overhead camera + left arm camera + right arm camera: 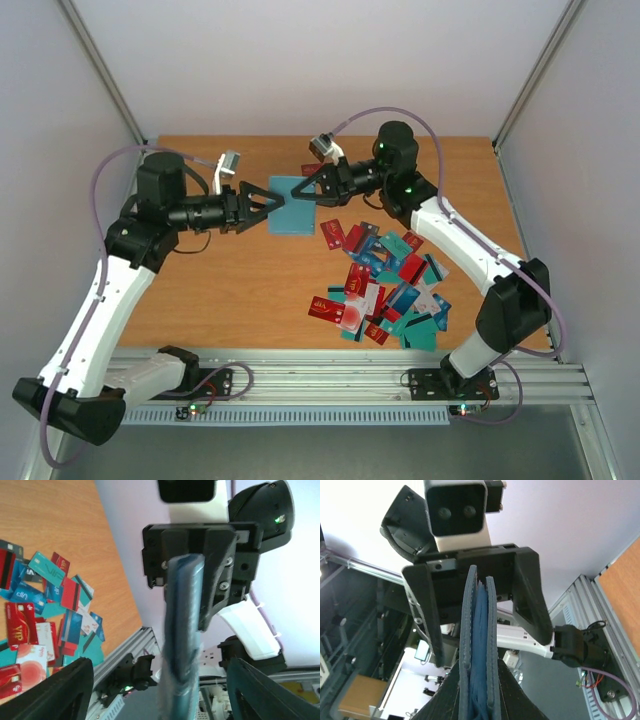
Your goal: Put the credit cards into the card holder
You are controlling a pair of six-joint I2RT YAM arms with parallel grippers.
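Note:
The teal card holder (290,208) is between my two grippers over the far middle of the table, folded shut. In the right wrist view the card holder (480,620) is edge-on, and my right gripper (480,680) is shut on its right edge. From the top view the right gripper (306,193) reaches in from the right. My left gripper (274,206) is open, its fingers astride the holder's left edge without pinching it. In the left wrist view the card holder (182,625) stands blurred between the spread jaws of the left gripper (160,667). The credit cards (385,285) lie in a loose red, teal, blue and white heap, also visible as credit cards (42,615).
The wooden table (230,290) is walled by white panels left, right and behind. An aluminium rail (330,385) with both arm bases runs along the near edge. The right arm's forearm (465,240) passes just right of the card heap.

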